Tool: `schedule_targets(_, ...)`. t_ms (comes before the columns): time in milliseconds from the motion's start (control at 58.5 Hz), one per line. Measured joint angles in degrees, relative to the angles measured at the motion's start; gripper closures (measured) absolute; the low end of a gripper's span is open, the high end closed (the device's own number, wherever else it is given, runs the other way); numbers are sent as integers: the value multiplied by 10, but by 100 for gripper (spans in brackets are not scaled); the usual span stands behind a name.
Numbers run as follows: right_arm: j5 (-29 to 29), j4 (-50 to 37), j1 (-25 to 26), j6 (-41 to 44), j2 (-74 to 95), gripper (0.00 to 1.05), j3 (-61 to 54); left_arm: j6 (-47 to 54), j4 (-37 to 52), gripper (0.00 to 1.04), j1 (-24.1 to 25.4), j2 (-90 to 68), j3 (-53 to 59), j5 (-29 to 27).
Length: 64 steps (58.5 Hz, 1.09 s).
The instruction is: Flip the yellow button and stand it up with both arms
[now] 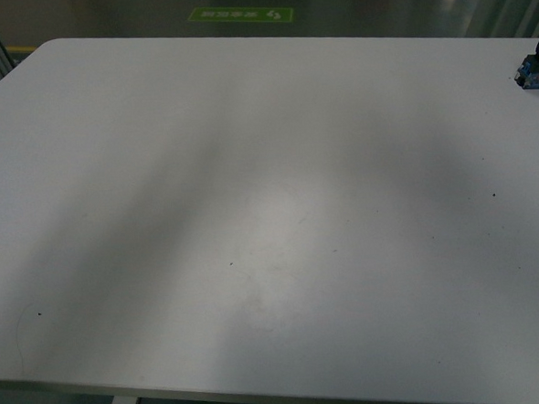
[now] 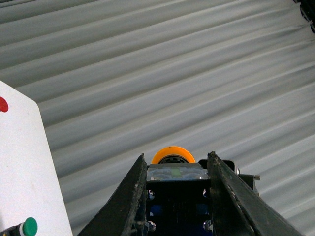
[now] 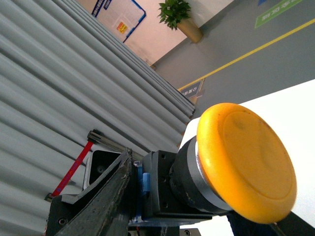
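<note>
The yellow button (image 2: 173, 154) is held off the table, and neither arm shows in the front view. In the left wrist view my left gripper (image 2: 177, 161) is shut on its black and blue-clear contact block, with the orange-yellow cap pointing away from the camera. In the right wrist view the round yellow cap (image 3: 246, 162) fills the lower right, with its grey collar and black block behind it. My right gripper (image 3: 202, 194) is shut on the button, one black finger (image 3: 106, 196) lying against the block's blue-clear end.
The white table (image 1: 252, 212) has a red-capped button (image 1: 537, 62) at its far right edge. The left wrist view shows a table corner (image 2: 24, 172), a green-capped button (image 2: 29, 226) and a grey ribbed shutter (image 2: 172, 73). A red strip on my left gripper shows in front of the shutter.
</note>
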<state>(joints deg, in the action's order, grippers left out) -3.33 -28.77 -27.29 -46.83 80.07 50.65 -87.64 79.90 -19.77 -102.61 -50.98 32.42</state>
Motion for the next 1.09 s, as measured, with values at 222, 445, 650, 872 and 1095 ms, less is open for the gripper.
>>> schedule_targets(222,1,-2,3,5,1,61,1,-21,0,46,2,0,1,2)
schedule_targets(445,3,-2,12,5,1,61,-2,-23,0,8,2,0,1,2)
schedule_targets(650,5,-1,34,-5,1,61,-3,-25,0,6,2,0,1,2)
schedule_targets(872,7,19,84,-7,5,61,5,-25,0,7,2,0,1,2)
schedule_targets(1095,9,33,111,27,2,61,7,-25,0,7,2,0,1,2)
